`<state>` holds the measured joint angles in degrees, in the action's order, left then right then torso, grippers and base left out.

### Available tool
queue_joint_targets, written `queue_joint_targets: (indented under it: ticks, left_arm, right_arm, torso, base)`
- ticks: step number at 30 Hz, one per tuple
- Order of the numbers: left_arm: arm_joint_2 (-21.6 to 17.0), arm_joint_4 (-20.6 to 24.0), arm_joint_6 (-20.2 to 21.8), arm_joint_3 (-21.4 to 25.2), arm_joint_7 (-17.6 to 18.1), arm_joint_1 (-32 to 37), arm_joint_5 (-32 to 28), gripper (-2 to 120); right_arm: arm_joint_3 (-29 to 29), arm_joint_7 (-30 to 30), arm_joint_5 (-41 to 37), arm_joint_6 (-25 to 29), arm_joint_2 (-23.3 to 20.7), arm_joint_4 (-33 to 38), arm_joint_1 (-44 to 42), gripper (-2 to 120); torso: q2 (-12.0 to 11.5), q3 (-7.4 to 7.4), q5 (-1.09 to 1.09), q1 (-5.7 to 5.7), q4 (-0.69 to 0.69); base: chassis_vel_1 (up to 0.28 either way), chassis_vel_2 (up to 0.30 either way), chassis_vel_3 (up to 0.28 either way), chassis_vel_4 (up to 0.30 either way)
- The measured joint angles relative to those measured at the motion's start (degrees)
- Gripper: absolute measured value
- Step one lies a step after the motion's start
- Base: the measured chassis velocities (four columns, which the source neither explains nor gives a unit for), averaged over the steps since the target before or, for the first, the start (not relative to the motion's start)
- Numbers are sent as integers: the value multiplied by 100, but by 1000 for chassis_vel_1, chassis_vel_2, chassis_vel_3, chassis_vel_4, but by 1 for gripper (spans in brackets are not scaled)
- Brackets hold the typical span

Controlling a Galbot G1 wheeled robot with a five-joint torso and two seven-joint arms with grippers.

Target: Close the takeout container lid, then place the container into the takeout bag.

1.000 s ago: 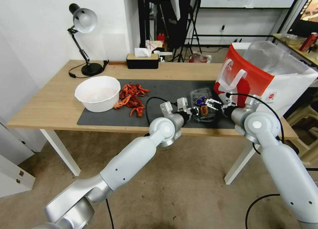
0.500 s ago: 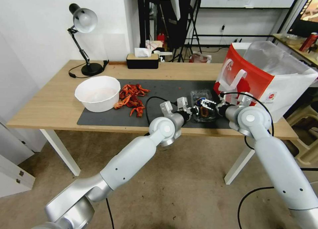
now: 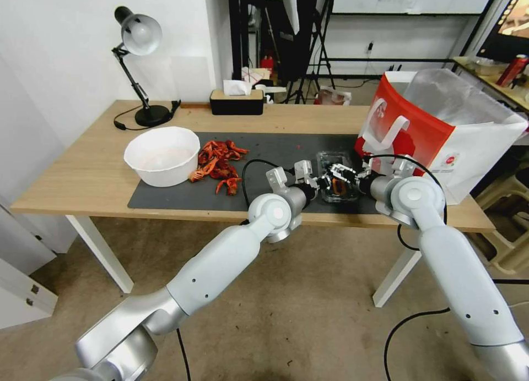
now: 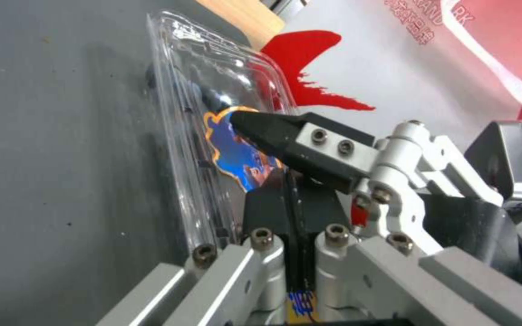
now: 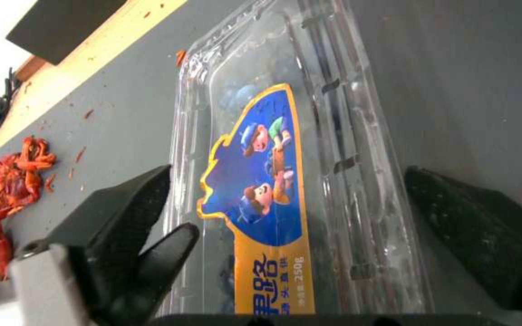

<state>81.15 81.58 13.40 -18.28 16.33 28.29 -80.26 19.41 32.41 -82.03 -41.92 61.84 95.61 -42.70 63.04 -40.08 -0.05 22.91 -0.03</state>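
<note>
The container (image 3: 334, 178), a small clear clamshell, lies on the dark mat (image 3: 275, 144) just left of the red-and-white takeout bag (image 3: 441, 128). Its lid (image 5: 285, 149) is folded down flat over the tray and carries a blue-and-orange sticker. My left gripper (image 3: 318, 184) is at the container's near-left edge, its fingers (image 4: 267, 208) pressed together on the plastic rim. My right gripper (image 3: 343, 177) hovers over the box, open, with one finger (image 5: 134, 213) on each long side. Its fingertips (image 4: 273, 129) are on either side of the sticker.
A big white bowl (image 3: 162, 154) and a heap of red crayfish shells (image 3: 220, 161) sit on the mat's left part. A desk lamp (image 3: 140, 67) and a tissue box (image 3: 237, 100) stand at the back. The bag's open top faces up, right beside the container.
My right arm has moved down and a little left, bringing its open gripper lower over the container. The left gripper has stayed at the container's edge.
</note>
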Motion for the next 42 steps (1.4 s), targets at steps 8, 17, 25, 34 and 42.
queue_joint_targets:
  ticks: [8, 17, 25, 34, 42]
  left_arm:
    - [-18, 11, 2, 2, 18, -9, -17, 0]
    - [-18, 12, 8, 0, 27, -11, -37, 0]
    - [-43, 41, -43, 56, 6, -52, -25, 0]
    - [-133, 137, -31, 162, 10, 7, -54, 0]
    - [-162, 212, -26, 303, 8, 45, -73, 0]
  right_arm:
    - [2, 39, -100, 2, 69, 1, 4, 74]
    - [-17, 106, -191, 1, 75, 0, 28, 42]
    - [-25, 139, -174, -17, 73, -9, 9, 14]
    - [19, 104, -146, -17, 73, 12, -38, 0]
    - [49, 77, -129, -16, 71, 16, -59, 0]
  torso:
    - [-1, -3, 7, 1, 4]
    - [-2, -4, 5, 1, 5]
    - [0, 0, 2, -1, 5]
    - [-1, -1, 4, 0, 5]
    - [-1, -2, 5, 1, 4]
  base:
    - [0, 0, 0, 0]
    - [0, 0, 0, 0]
    - [0, 0, 0, 0]
    - [0, 0, 0, 0]
    - [0, 0, 0, 0]
